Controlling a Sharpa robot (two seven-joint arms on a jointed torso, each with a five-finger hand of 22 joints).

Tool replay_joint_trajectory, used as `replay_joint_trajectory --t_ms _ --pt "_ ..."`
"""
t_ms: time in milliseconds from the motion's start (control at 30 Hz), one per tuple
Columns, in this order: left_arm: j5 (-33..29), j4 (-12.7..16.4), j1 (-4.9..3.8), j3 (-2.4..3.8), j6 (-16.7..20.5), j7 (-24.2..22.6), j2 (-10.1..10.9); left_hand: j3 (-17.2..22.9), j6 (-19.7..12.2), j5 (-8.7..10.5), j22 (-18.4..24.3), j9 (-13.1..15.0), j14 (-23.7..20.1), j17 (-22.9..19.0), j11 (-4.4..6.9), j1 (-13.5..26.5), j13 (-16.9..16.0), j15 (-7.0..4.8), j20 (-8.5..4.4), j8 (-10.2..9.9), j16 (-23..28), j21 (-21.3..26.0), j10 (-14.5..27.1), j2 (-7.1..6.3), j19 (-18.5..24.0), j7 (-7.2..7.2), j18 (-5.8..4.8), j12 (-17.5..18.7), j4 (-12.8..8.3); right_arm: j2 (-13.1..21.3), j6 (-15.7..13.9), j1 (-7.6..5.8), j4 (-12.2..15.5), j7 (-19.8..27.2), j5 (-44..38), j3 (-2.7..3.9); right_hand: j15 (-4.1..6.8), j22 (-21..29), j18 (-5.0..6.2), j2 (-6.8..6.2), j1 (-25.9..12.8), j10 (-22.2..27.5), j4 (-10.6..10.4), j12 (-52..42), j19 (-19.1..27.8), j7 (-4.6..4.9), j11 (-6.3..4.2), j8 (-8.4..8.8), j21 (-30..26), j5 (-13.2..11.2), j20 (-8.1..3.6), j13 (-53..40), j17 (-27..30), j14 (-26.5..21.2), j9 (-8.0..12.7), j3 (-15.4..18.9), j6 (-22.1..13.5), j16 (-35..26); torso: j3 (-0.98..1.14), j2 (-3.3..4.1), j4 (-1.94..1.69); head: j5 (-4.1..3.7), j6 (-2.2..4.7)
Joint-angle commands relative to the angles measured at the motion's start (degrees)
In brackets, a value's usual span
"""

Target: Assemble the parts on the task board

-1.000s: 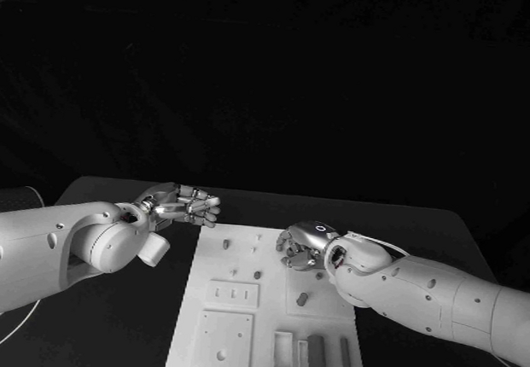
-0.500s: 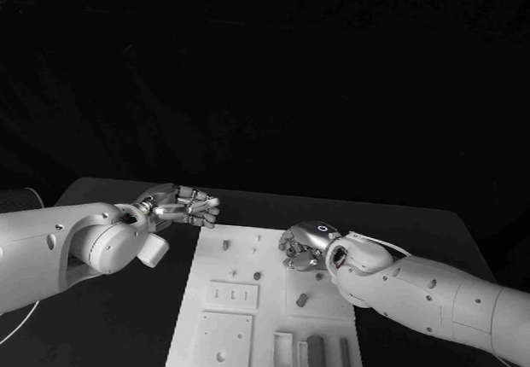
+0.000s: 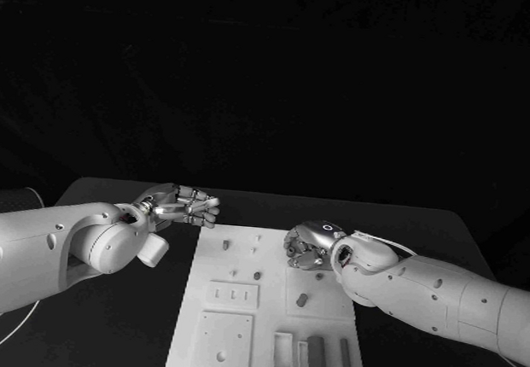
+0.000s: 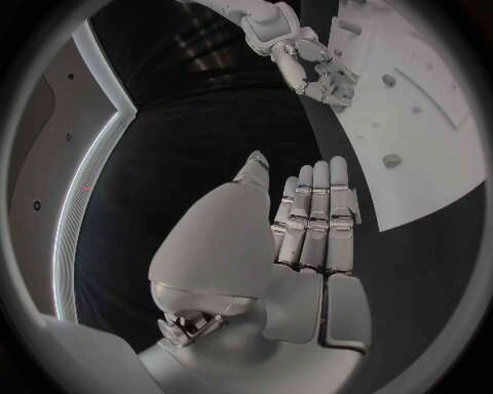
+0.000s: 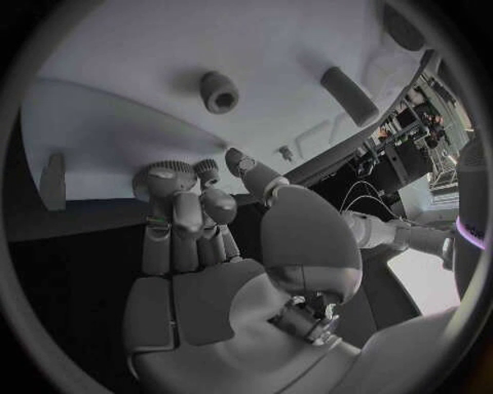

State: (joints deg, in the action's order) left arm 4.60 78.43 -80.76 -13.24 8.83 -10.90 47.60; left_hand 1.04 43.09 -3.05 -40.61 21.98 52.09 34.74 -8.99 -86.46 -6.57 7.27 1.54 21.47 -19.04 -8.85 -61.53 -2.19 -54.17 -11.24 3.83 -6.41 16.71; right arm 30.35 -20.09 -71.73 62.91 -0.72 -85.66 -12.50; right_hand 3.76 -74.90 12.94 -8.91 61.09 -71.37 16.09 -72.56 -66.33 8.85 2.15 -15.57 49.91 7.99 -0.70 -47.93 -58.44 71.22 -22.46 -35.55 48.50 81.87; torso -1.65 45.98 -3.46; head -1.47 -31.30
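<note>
On the near end of the white board (image 3: pixel 203 350), which lies on the black table (image 3: pixel 120 309), sit the frames and a few dark parts (image 3: pixel 316 354), untouched. Further up, the right robot hand (image 3: pixel 310 245) has edged slightly toward the board's right edge, fingers curled over a small peg (image 3: pixel 302 299); whether it holds anything I cannot tell. The left robot hand (image 3: pixel 184 204) stays beside the far left corner, fingers straight and together, holding nothing, so assembly has barely begun.

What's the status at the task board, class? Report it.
Left hand open, off the board. Right hand curled over the task board, grip unclear. Parts lying loose. Nothing blocking.
</note>
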Motion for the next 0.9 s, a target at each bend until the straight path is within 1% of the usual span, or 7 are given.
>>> replay_joint_trajectory --t_ms 33,367,467,533,667,800,900 --pt "0.1 0.1 -0.08 0.05 -0.1 -0.4 -0.1 0.0 -0.2 -0.10 0.1 -0.1 0.1 0.1 -0.06 -0.4 0.1 0.32 0.28 -0.3 0.3 0.3 -0.4 -0.06 0.1 -0.56 0.73 0.2 0.0 0.2 0.7 -0.04 -0.2 0.4 -0.7 0.02 -0.14 -0.9 2.06 0.19 -0.1 -0.1 -0.2 -0.4 -0.2 0.13 0.28 0.07 -0.1 0.0 -0.37 0.1 -0.2 0.2 0.0 -0.4 0.2 0.1 -0.06 -0.01 -0.05 -0.13 0.06" --pt "0.1 0.1 -0.08 0.05 -0.2 -0.4 -0.2 0.0 -0.2 -0.10 0.1 -0.1 0.1 0.1 -0.06 -0.4 0.1 0.32 0.28 -0.3 0.3 0.3 -0.4 -0.05 0.1 -0.56 0.74 0.2 0.0 -0.1 0.5 -0.10 -0.7 0.5 -0.7 0.03 -0.06 -0.9 2.06 0.90 0.1 -0.1 0.0 -0.5 -0.3 0.04 0.20 -0.13 -0.1 0.1 -0.42 0.1 -0.3 0.3 -0.1 -0.6 0.5 0.2 -0.10 -0.01 -0.09 -0.19 0.12" --pt "0.1 0.0 -0.08 0.05 -0.2 -0.4 -0.2 0.0 -0.2 -0.10 0.1 -0.1 0.1 0.1 -0.06 -0.4 0.1 0.32 0.28 -0.3 0.3 0.3 -0.4 -0.04 0.1 -0.56 0.74 0.2 0.0 -0.1 0.5 -0.13 -1.0 0.5 -1.0 0.03 -0.04 -0.9 2.06 1.08 0.1 -0.1 0.1 -0.6 -0.3 0.02 0.18 -0.18 -0.1 0.2 -0.43 0.1 -0.4 0.3 -0.1 -0.6 0.5 0.2 -0.11 0.01 -0.11 -0.21 -0.04" --pt "0.1 0.0 -0.08 0.05 -0.2 -0.4 -0.1 0.0 -0.2 -0.10 0.1 -0.1 0.1 0.1 -0.05 -0.4 0.1 0.32 0.28 -0.3 0.3 0.3 -0.5 -0.03 0.1 -0.56 0.74 0.2 0.0 -0.1 0.7 -0.16 -1.2 0.5 -1.1 0.03 -0.02 -1.0 2.06 1.23 0.1 -0.1 0.2 -0.6 -0.3 -0.01 0.15 -0.26 -0.1 0.2 -0.44 0.1 -0.4 0.4 -0.1 -0.7 0.7 0.3 -0.09 0.01 -0.09 -0.15 -0.11" --pt "0.1 0.0 -0.08 0.05 -0.2 -0.4 -0.1 0.0 -0.2 -0.10 0.1 -0.1 0.1 0.2 -0.05 -0.4 0.1 0.32 0.28 -0.3 0.4 0.3 -0.5 -0.02 0.1 -0.56 0.75 0.2 0.0 -0.1 1.0 -0.16 -0.9 0.7 -1.2 0.03 0.05 -1.0 2.06 1.51 0.2 -0.1 0.3 -0.7 -0.3 -0.11 0.06 -0.49 0.0 0.1 -0.45 0.1 -0.4 0.4 -0.2 -0.7 1.0 0.3 -0.09 0.02 -0.09 0.07 0.04" --pt "0.1 0.0 -0.08 0.05 -0.2 -0.4 -0.1 0.0 -0.2 -0.10 0.1 -0.1 0.1 0.2 -0.05 -0.4 0.1 0.32 0.28 -0.3 0.4 0.4 -0.5 -0.02 0.1 -0.56 0.75 0.2 0.0 -0.1 1.2 -0.16 -0.7 0.6 -1.5 0.03 0.20 -1.0 2.06 1.77 0.4 0.0 0.4 -0.7 -0.3 -0.32 -0.13 -0.88 0.0 0.1 -0.47 0.1 -0.5 0.4 -0.4 -0.7 1.7 0.4 -0.05 0.01 -0.06 -0.02 -0.04" --pt "0.1 0.0 -0.08 0.05 -0.2 -0.4 -0.2 0.0 -0.2 -0.10 0.1 -0.1 0.1 0.2 -0.05 -0.4 0.1 0.32 0.28 -0.3 0.4 0.4 -0.5 -0.01 0.1 -0.56 0.75 0.2 0.0 -0.1 1.4 -0.16 -0.8 0.6 -1.7 0.03 0.50 -1.1 2.06 1.98 0.5 0.0 0.4 -0.8 -0.2 -0.72 -0.50 -1.56 0.0 0.0 -0.47 0.1 -0.6 0.4 -0.8 -0.6 2.8 0.4 -0.05 0.02 -0.07 0.02 -0.07"
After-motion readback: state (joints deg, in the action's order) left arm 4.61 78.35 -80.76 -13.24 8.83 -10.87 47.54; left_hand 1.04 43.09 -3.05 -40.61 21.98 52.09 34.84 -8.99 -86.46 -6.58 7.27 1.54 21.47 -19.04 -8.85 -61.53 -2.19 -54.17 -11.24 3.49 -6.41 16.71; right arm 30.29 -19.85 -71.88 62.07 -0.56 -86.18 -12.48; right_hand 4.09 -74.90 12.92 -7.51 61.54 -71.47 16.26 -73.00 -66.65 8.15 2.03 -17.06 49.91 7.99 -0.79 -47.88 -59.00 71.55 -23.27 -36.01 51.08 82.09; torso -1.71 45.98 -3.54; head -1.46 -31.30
